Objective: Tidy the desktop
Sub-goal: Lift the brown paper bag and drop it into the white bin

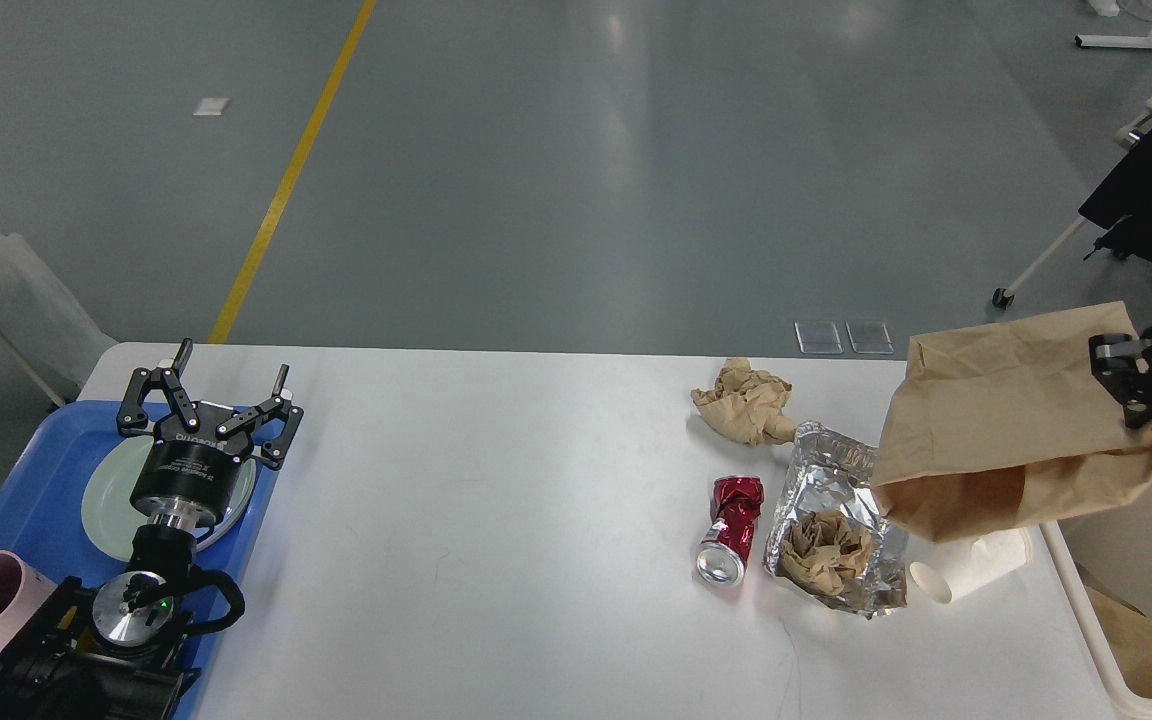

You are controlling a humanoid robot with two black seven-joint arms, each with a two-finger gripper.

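While the right claw (1131, 385) grips a paper bag (1006, 420), the white desktop (496, 500) meets grey floor (576, 170); left claw (226, 385) wide.

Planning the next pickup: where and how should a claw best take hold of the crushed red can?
Grip the crushed red can across its dented middle, coming from above. It lies on its side on the desktop, silver end toward the camera, with bare table on its left; the foil tray crowds its right.
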